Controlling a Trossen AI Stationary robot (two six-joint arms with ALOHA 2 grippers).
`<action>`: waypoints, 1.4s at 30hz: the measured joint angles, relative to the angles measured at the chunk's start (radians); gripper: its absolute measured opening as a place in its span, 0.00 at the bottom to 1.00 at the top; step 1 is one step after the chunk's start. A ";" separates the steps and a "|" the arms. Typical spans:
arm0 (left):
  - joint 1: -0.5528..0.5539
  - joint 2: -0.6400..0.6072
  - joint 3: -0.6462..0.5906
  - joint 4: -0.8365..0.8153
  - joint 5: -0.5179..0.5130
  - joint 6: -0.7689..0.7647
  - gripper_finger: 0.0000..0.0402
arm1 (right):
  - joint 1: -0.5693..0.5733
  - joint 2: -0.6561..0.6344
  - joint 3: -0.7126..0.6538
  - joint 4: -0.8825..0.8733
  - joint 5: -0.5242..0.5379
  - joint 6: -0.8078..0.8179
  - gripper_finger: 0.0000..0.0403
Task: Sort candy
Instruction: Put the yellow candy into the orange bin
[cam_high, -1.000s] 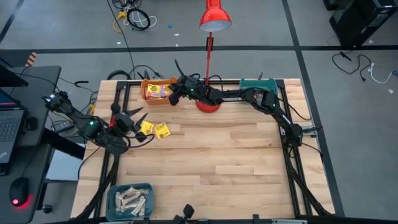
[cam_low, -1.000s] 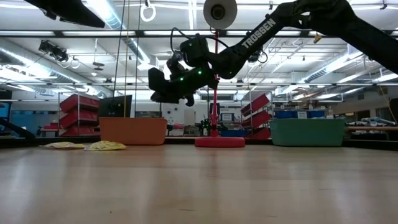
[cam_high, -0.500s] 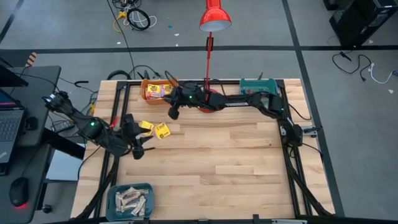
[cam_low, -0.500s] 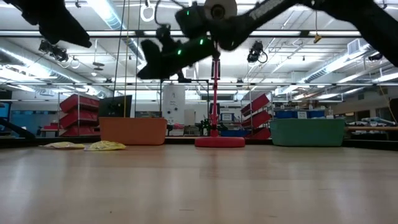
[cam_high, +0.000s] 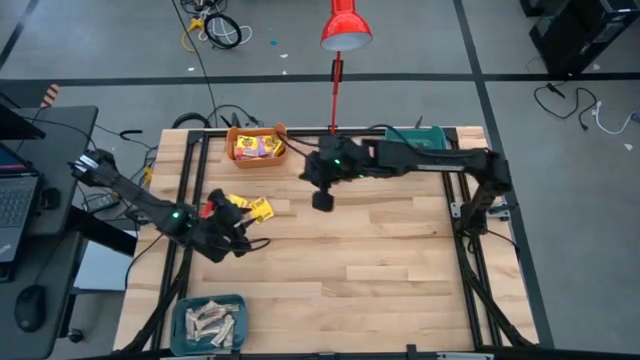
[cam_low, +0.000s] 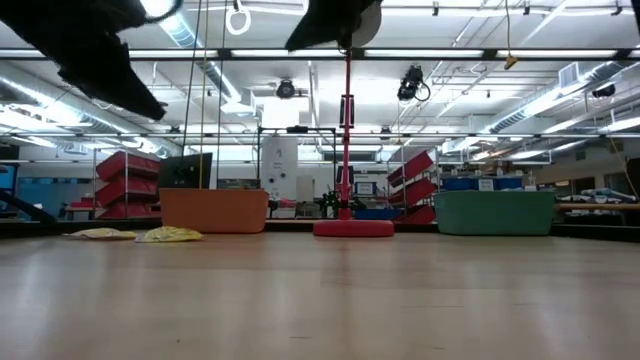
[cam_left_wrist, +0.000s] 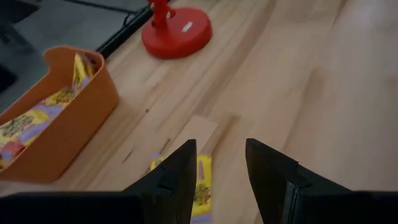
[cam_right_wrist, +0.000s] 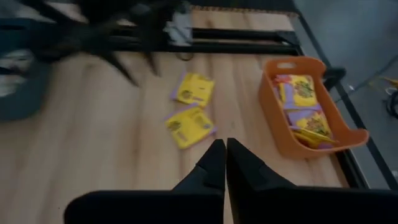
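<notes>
left hand (cam_left_wrist: 221, 180) released, yellow packet (cam_left_wrist: 200, 186) just beneath | right hand (cam_right_wrist: 225, 163) clenched, empty, well apart

Bright overhead strip lights — moving arms blurred.

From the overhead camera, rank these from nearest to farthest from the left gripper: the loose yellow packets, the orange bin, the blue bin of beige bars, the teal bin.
Measured from the left gripper, high view:
1. Loose yellow packets, just beside it toward the table's far edge.
2. Orange bin, far edge, left of the lamp.
3. Blue bin of beige bars, at the near left corner.
4. Teal bin, far right.
</notes>
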 joint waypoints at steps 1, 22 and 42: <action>0.010 0.020 -0.001 0.000 0.007 0.000 0.35 | 0.016 -0.018 0.000 -0.014 0.000 -0.002 0.01; 0.351 0.414 0.000 0.269 0.348 0.161 0.35 | 0.245 -0.333 0.000 -0.342 0.130 0.128 0.02; 0.436 0.544 0.035 0.249 0.449 0.219 0.48 | 0.211 -0.419 -0.165 -0.327 0.158 0.236 0.06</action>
